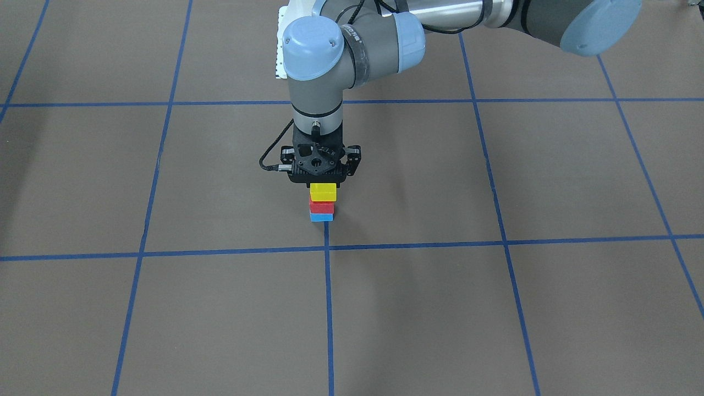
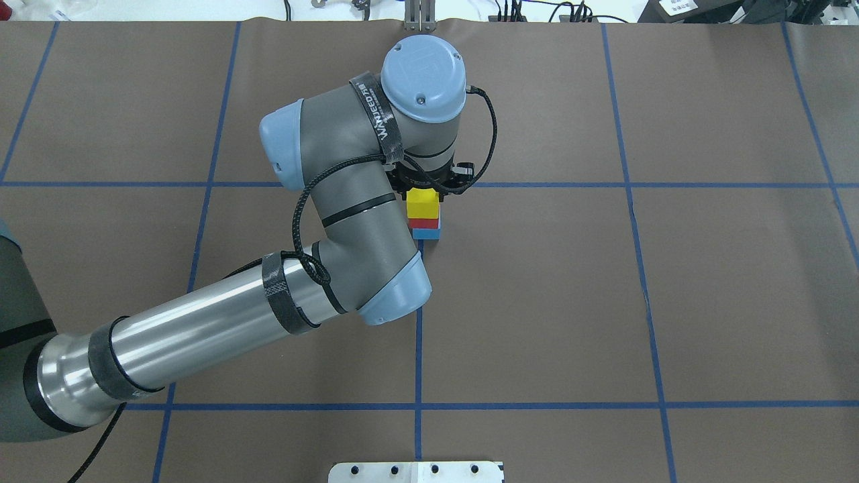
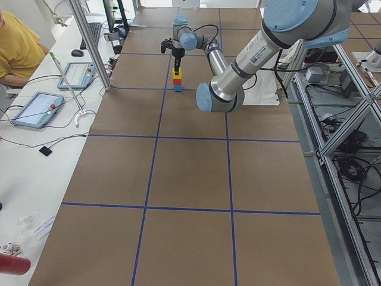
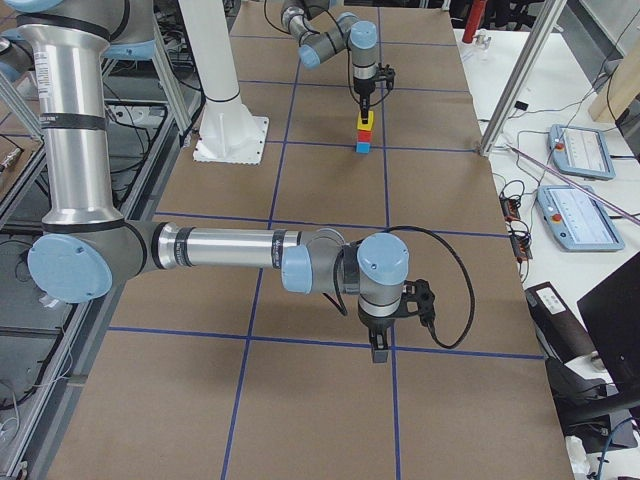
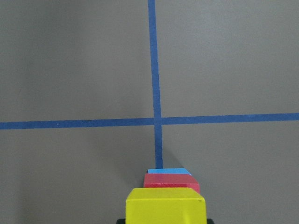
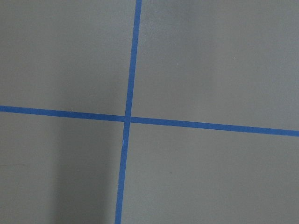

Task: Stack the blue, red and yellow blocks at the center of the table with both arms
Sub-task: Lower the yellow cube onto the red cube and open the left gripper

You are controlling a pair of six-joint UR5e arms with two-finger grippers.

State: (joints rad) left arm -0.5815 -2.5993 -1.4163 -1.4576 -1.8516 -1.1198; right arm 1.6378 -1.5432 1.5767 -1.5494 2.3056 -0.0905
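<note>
A stack stands near a tape crossing at the table's centre: blue block point(image 1: 321, 217) at the bottom, red block point(image 1: 322, 207) on it, yellow block point(image 1: 323, 192) on top. My left gripper point(image 1: 323, 186) points straight down over the stack and is shut on the yellow block, which rests on the red one. In the left wrist view the yellow block point(image 5: 166, 205) fills the bottom edge, with red point(image 5: 172, 180) and blue point(image 5: 166, 171) behind it. My right gripper point(image 4: 381, 352) hangs low over bare table far from the stack; I cannot tell whether it is open or shut.
Brown table cover point(image 2: 671, 302) with a blue tape grid point(image 2: 418, 349). A white mounting plate point(image 2: 416, 471) sits at the near edge. An operator, tablets and cables lie on the side bench point(image 3: 36, 107). The right arm's white base plate point(image 4: 232, 140) stands beside the grid.
</note>
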